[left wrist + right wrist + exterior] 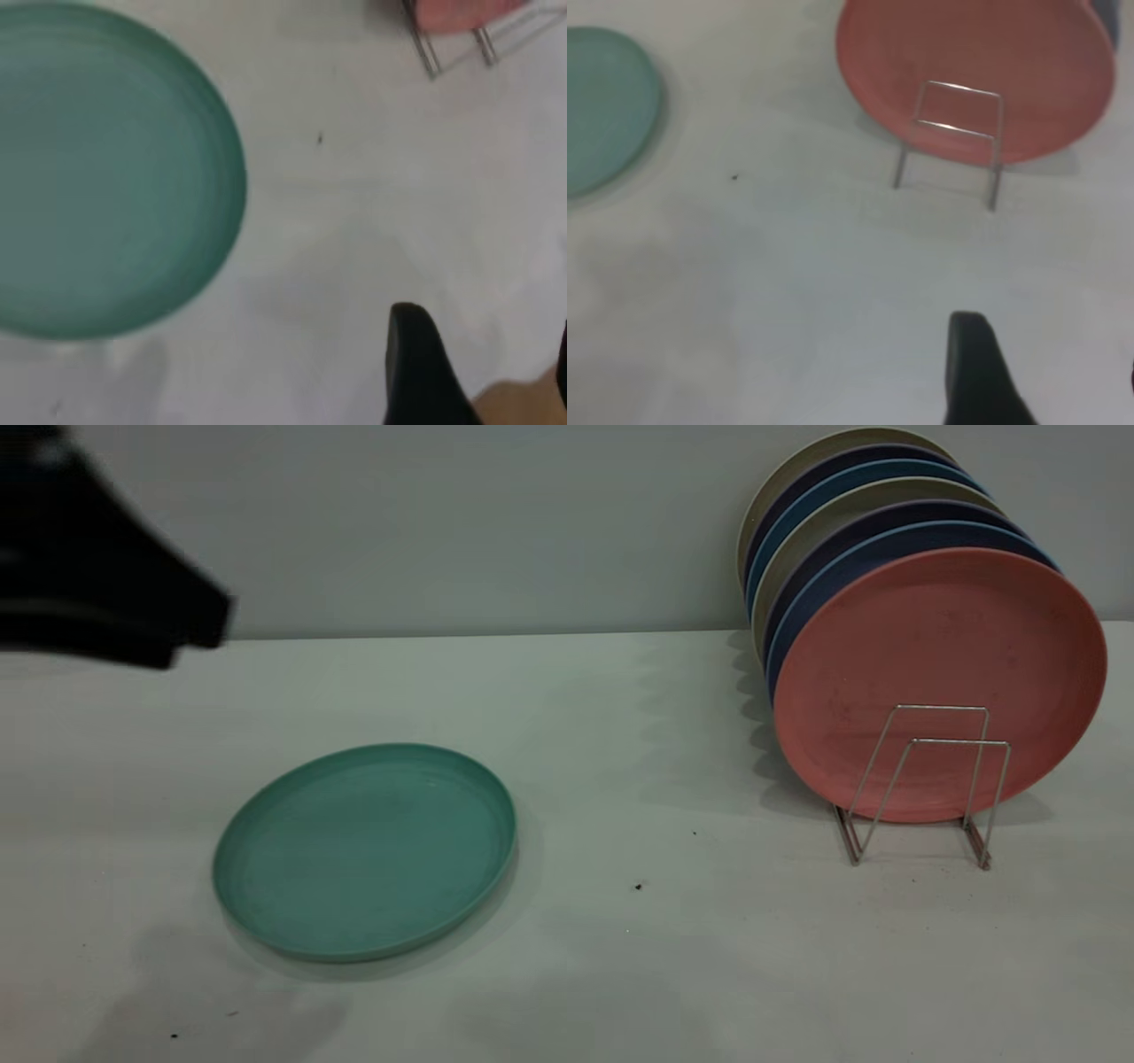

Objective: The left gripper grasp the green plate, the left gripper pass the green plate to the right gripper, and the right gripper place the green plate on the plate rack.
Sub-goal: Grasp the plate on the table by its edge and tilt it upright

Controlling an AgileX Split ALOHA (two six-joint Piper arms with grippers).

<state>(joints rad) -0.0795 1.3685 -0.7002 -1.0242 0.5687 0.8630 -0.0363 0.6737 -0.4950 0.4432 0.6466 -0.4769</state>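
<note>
Black and blurred, the left gripper hangs above the far left of the white table, holding nothing; how far its jaws are parted cannot be told. The green plate lies flat at near left, well apart from the plate rack at right, where a salmon-pink plate fronts an upright row; the right gripper hovers empty, its opening unclear

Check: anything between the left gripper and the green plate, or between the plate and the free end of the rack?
Nothing visible. The green plate lies flat on bare table, the left gripper above and apart from it. The table is clear across to the plate rack, whose front loops stand empty ahead of the salmon-pink plate.
</note>
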